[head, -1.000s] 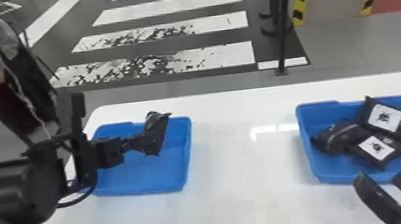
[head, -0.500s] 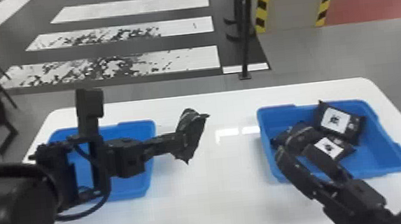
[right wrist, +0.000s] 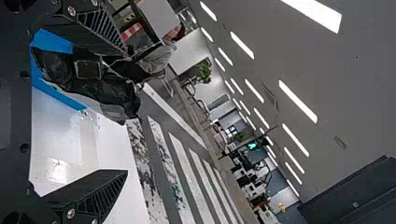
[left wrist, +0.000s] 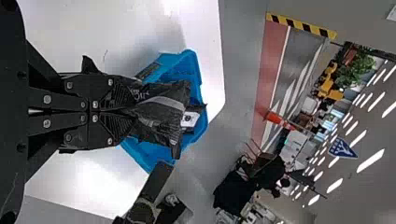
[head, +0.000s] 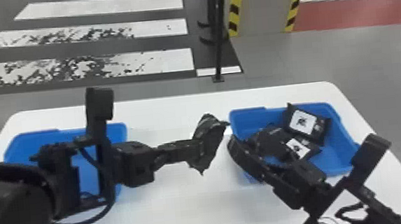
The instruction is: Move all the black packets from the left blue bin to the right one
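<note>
One packet clenched between two blue bins, three packets in the right one

We count two pincers, two bins and four black packets on or over one white tabletop (head: 191, 209). Our left pincer (head: 193, 150) is clenched on one black packet (head: 210, 144), its two fingers pressed together around it, above the tabletop between the bins. The left bin (head: 37, 136) is to the left of that pincer, partly covered by our arm, so we cannot tell what its hidden part holds.

Our right pincer (head: 248, 142) is released, its two fingers well apart, its tips by the left wall of the right bin (head: 246, 117). Three packets lie in that bin, to the right of those tips: a labelled packet (head: 302, 122) farthest back, a second labelled packet (head: 298, 149) in front of it, and a darker packet (head: 271, 138) nearest the tips. In the right wrist view we see black wrapping (right wrist: 93, 88) near a blue edge, though we cannot tell which packet it belongs to.
</note>
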`<state>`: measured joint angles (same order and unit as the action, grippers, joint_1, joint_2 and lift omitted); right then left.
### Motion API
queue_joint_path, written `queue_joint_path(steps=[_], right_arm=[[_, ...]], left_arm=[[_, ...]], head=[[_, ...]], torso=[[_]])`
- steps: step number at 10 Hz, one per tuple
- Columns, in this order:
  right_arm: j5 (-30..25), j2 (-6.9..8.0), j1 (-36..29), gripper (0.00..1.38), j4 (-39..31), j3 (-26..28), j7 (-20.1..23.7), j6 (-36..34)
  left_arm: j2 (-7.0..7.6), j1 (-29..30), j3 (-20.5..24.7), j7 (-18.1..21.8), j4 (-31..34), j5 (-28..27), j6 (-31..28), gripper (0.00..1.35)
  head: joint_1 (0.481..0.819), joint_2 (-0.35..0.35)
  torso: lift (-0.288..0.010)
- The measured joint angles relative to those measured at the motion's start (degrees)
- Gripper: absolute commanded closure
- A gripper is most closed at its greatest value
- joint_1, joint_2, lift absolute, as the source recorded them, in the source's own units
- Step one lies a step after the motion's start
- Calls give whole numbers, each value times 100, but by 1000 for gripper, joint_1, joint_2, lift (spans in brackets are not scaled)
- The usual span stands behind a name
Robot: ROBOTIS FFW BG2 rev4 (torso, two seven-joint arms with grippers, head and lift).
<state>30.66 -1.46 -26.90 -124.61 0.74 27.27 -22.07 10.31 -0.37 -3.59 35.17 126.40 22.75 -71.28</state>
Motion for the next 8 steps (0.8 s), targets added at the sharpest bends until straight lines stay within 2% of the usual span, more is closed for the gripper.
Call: queue_joint_path(steps=[3,4,5,6,7,8], right_arm=[[82,-12,175,128,128,-108,-40,-2],[103,-17,238,188,176,-160,-59,-1],[113,-22,297,568,233,-193,-72,-1],[138,-27,356,1053,321,-207,-74,-5],[139,-33,387,1254,358,-210,-81,-8],[173,-42,390,1271,370,-211,-84,-8]], left_arm=[[-9,-79,-277,-7,1,151,-1,1202],[-11,-106,-368,-10,-2,196,-2,1202],[-12,-128,-457,-10,-4,234,-16,1202],[-12,-139,-515,-10,-10,268,-35,1202],[-11,-139,-539,-12,-17,296,-41,1202],[-10,-134,-535,-16,-17,307,-44,1202]], head=[[695,-94],[695,-99],[695,-107],[695,-112],[695,-116],[695,-116]], torso=[[-139],[-139],[-139],[-139],[-139],[-139]])
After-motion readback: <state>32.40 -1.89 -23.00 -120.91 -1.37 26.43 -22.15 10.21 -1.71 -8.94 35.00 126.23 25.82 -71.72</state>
